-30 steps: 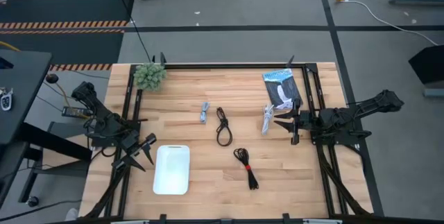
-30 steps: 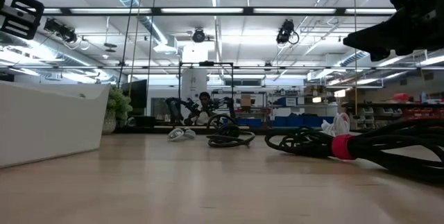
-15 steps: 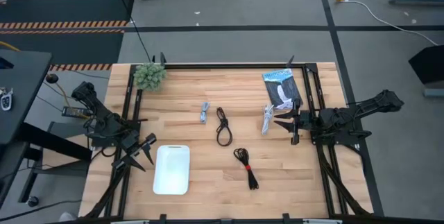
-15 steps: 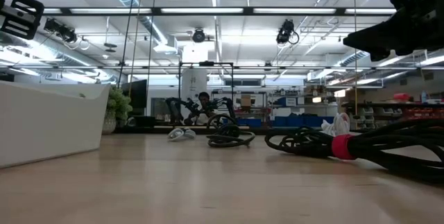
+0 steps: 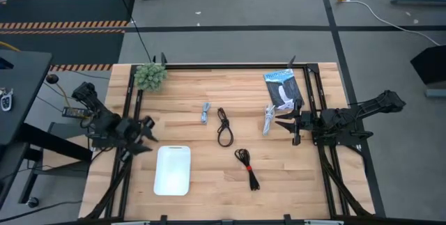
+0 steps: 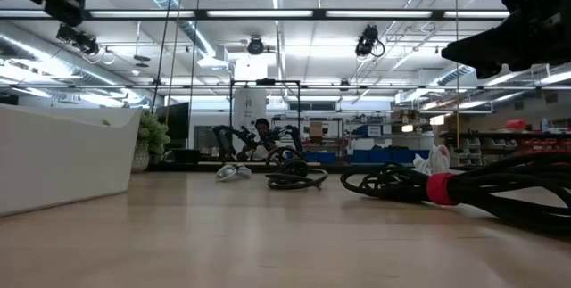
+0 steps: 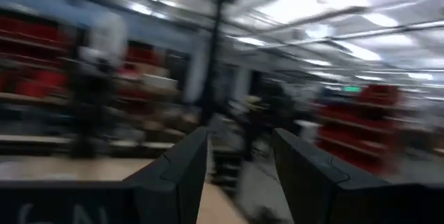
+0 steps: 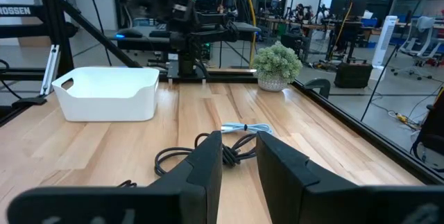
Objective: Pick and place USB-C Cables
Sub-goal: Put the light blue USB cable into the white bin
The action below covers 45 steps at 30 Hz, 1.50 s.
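Four little cables lie apart on the table: grey cable, two black cables, white cable. They look light and floppy. Grab each bundle's middle. Left gripper and right gripper hold nothing, fingers apart.

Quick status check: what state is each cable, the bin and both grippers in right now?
Pale grey cable: coiled, on table.
Long black cable: looped, on table.
Short black cable: bundled, on table.
White cable: on table, beside right gripper.
White bin: upright, empty.
Left gripper: open, holding nothing.
Right gripper: open, holding nothing.
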Motion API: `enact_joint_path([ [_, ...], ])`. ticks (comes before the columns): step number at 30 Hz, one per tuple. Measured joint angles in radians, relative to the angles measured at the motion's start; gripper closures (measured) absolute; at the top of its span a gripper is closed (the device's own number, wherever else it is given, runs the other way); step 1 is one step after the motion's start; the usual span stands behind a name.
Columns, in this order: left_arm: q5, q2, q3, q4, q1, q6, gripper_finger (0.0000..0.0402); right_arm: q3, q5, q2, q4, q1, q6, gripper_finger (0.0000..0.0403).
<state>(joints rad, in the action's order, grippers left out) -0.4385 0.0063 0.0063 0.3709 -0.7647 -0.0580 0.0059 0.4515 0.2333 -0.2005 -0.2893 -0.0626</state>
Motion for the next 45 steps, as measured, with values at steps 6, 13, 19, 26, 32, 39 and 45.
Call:
enact_joint_path([
  [6,-0.194,0.011,0.0,0.009,0.04,0.144,0.023,0.0,0.0,0.0,0.0,0.0,0.0,0.0306],
  [13,-0.2,0.141,0.0,0.041,0.217,0.122,0.023,0.0,0.0,0.0,0.0,0.0,0.0,0.0306],
  [19,-0.186,0.347,0.0,0.038,0.364,-0.077,0.023,0.0,0.0,0.0,0.0,0.0,0.0,0.0306],
  [26,-0.184,0.581,0.0,0.042,0.469,-0.303,0.023,0.0,0.0,0.0,0.0,0.0,0.0,0.0306],
  [32,-0.146,0.737,0.041,0.046,0.532,-0.403,0.023,0.0,0.0,0.0,0.0,0.0,0.0,0.0306],
  [39,-0.09,0.935,0.214,0.048,0.632,-0.346,0.023,0.0,0.0,0.0,0.0,0.0,0.0,0.0306],
  [45,-0.107,1.159,0.334,0.03,0.716,-0.349,0.0229,0.0,0.0,0.0,0.0,0.0,0.0,0.0306],
])
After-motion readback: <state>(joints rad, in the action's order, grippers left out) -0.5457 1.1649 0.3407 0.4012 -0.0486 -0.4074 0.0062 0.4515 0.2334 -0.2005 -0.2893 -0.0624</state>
